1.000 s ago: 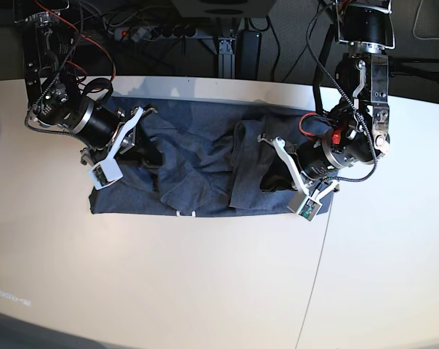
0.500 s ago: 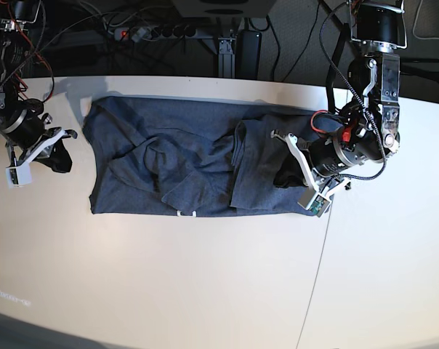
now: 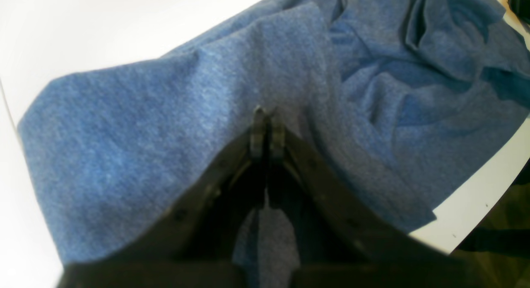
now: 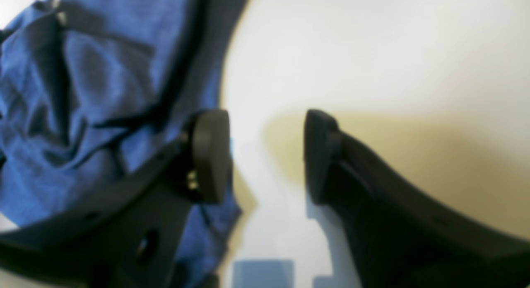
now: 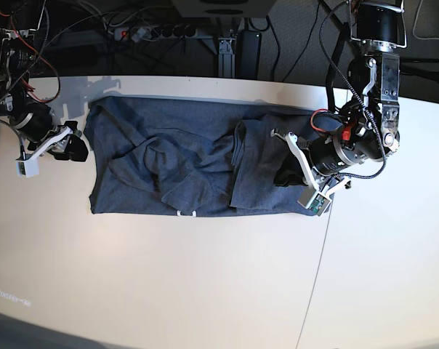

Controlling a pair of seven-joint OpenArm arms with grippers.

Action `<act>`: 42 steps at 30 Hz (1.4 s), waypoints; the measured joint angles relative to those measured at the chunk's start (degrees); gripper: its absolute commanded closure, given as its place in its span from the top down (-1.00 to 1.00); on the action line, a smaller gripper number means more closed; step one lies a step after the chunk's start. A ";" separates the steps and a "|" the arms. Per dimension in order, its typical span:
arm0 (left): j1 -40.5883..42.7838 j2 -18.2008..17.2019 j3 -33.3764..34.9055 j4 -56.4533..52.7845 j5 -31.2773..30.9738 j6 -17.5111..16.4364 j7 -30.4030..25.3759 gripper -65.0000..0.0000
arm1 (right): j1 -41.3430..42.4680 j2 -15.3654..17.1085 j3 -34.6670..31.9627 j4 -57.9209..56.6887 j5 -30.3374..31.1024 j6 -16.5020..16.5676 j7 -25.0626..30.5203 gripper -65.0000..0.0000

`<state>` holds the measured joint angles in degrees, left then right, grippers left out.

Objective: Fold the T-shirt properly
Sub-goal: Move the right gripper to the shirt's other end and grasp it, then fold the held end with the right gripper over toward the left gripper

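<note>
The T-shirt (image 5: 198,163) is soft, light knit cloth, limp enough that it bunches wherever it is pushed; I judge it will drape and sag from any pinch, not slippery, not fragile. It lies on the white table (image 5: 168,283) as a wide band, its long axis running left to right in the base view, reaching toward the far edge of the table. Its near edge is fairly straight, while the middle is heaped into ridges and a flap stands folded over right of centre. I cannot tell which end holds the neck, nor see any lettering. The best holds look to be the corners and hems at the two short ends, where a single layer can be pinched and carried across without dragging the crumpled middle along.

The left claw (image 3: 265,128) sits at the shirt's right end in the base view, jaws pressed together; fabric lies all around and under the tips, but it is held above the shirt, shut on nothing. The right claw (image 4: 267,155) is over bare table just beside the shirt's left end, pads (image 4: 211,155) apart with only table between them, holding nothing.
</note>
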<state>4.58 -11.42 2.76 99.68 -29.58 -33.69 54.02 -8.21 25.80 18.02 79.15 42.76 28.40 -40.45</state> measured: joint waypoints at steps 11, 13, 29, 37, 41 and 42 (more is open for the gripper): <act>0.02 0.00 0.00 0.00 1.36 0.00 -0.02 -1.00 | 0.46 -0.11 -10.34 0.39 0.13 -0.09 2.34 -0.09; 0.02 0.00 0.00 0.00 1.70 0.00 0.00 -1.00 | 0.44 -0.46 -10.40 0.39 -0.35 -0.09 2.54 -0.22; 0.02 0.00 -0.02 0.00 4.26 0.00 0.00 -1.00 | 0.42 -0.76 -10.67 0.46 -11.13 -0.11 8.31 -1.00; 0.02 0.02 -6.58 0.00 2.54 -0.02 0.22 -1.00 | 0.44 0.15 -7.21 0.37 -11.56 -0.07 8.13 -1.00; 0.17 0.00 -9.94 0.00 0.81 -0.04 1.86 -1.00 | 0.39 2.38 -4.13 0.11 -12.79 0.00 7.02 -1.00; 0.33 0.00 -10.29 0.00 0.61 -0.11 2.36 -1.00 | 0.42 3.06 -3.67 0.07 -12.85 0.02 6.73 -1.00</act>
<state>4.91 -11.42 -7.53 99.68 -28.97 -33.80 56.38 -7.79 28.86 14.35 79.22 29.91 28.42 -33.71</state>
